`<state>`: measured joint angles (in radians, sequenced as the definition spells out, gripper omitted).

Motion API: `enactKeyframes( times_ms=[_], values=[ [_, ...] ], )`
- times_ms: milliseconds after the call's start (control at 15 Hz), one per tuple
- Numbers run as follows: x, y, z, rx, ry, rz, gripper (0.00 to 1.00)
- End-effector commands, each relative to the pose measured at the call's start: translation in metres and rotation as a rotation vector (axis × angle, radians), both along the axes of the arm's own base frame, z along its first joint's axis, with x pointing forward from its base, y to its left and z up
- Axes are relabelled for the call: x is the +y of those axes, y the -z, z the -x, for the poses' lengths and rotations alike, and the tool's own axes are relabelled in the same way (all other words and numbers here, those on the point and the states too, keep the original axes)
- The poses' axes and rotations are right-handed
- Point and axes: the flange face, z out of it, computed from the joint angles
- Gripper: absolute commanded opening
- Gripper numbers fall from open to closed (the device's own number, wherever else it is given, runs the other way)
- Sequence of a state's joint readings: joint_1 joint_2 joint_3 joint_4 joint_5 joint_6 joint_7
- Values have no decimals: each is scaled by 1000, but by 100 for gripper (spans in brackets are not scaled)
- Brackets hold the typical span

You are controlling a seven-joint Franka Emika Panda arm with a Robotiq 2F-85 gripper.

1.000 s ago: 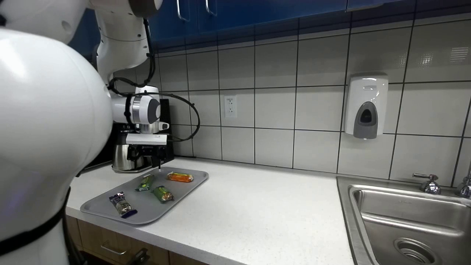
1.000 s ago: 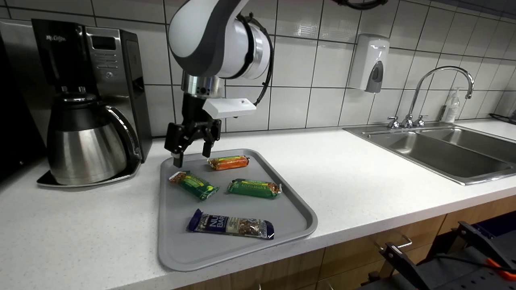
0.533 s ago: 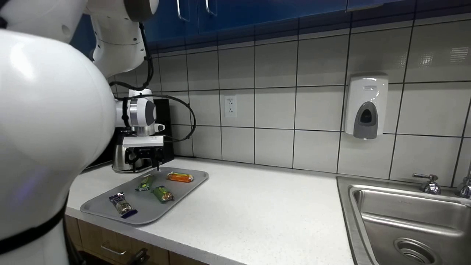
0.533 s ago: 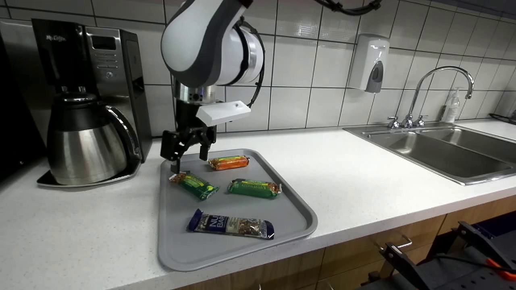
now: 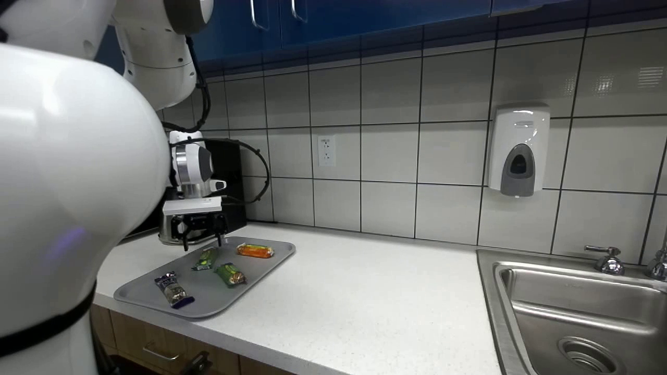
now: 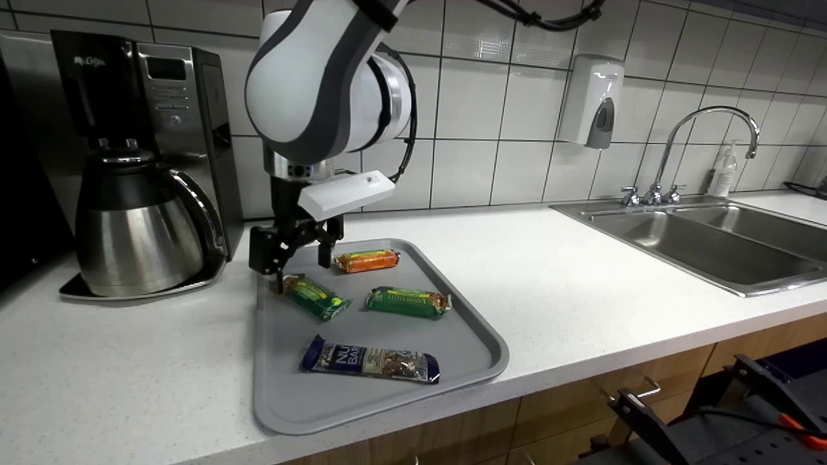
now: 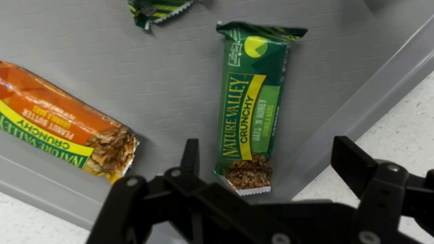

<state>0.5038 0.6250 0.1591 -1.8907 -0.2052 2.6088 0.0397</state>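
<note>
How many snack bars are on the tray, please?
4: orange bar nearest the wall, green bar nearest the gripper, second green bar beside the first, nut bar nearest the counter edge.

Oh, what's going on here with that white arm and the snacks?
A robot arm has its pincer open over one end of a green granola bar lying on a gray tray. The pincer holds nothing. An orange bar, a second green bar and a nut bar lie on the same tray.
</note>
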Motion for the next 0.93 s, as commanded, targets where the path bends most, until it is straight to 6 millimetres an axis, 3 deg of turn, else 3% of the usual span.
enactKeyframes(
  times_ms=[0, 867],
  values=[
    [8, 7, -4, -6, 50, 41, 100],
    [14, 18, -8, 12, 114, 62, 100]
  ],
)
